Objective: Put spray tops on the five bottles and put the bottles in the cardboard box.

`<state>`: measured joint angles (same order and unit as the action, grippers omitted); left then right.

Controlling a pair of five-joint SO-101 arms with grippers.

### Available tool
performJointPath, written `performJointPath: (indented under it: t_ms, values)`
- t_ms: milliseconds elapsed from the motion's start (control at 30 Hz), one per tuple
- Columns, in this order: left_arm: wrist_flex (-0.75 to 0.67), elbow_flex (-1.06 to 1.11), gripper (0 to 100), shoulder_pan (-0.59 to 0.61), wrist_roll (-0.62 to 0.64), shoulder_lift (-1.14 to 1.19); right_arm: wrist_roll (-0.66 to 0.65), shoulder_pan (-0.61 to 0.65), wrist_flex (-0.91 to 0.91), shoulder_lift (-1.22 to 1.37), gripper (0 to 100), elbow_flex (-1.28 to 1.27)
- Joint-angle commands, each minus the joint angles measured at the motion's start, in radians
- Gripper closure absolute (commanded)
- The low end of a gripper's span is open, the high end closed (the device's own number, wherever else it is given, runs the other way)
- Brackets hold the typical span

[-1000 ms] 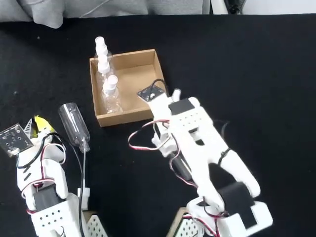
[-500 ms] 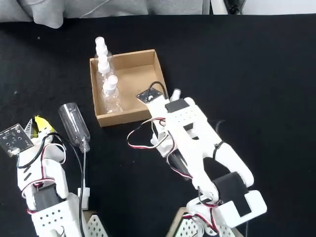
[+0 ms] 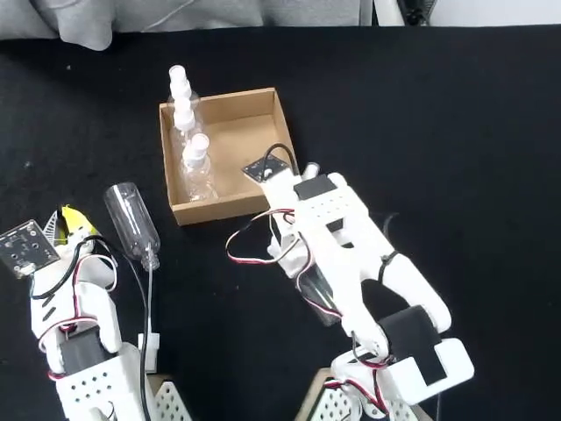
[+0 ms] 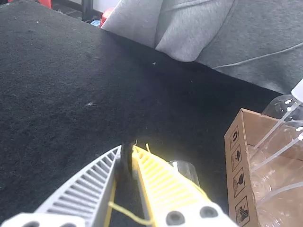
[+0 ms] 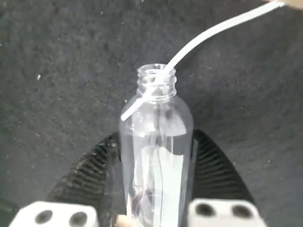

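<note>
My right gripper (image 5: 155, 137) is shut on a clear, capless bottle (image 5: 156, 161), its black fingers (image 5: 90, 175) against both sides. A thin white dip tube (image 5: 213, 29) runs into the bottle's open neck. In the high view the right arm (image 3: 351, 254) covers most of this bottle (image 3: 320, 303), and a white spray top (image 3: 313, 166) shows beside the arm's end. The cardboard box (image 3: 223, 208) holds three topped bottles (image 3: 197, 167) along one wall. Another capless bottle (image 3: 130, 219) lies next to my left gripper (image 3: 68, 219), which is shut and holds nothing.
A spray top (image 3: 151, 344) with a long tube lies below the loose bottle's neck, by the left arm's base. In the left wrist view the box (image 4: 239, 156) stands off to one side, and grey cloth (image 4: 199, 28) lies at the table's far edge.
The right arm has shifted slightly toward its base and to the left, and more of the clear bottle now shows under it. The left arm has not moved.
</note>
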<state>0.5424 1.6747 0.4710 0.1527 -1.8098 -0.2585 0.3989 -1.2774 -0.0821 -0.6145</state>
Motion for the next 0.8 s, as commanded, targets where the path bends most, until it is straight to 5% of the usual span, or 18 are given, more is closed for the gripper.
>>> performJointPath:
  t_ms: [0,133,333,767]
  values:
    - [-0.003,0.025,97,0.005,0.002,-0.011,-0.002,0.018,-0.021,-0.008,89.2,0.007]
    - [-0.003,0.025,97,0.005,0.002,-0.011,-0.002,0.025,-0.014,-0.008,88.4,0.005]
    - [-0.003,0.025,97,0.005,0.002,-0.011,0.000,0.025,-0.014,0.002,73.1,0.001]
    - [-0.003,0.025,97,0.005,0.002,-0.011,-0.002,0.025,0.014,0.002,73.0,-0.027]
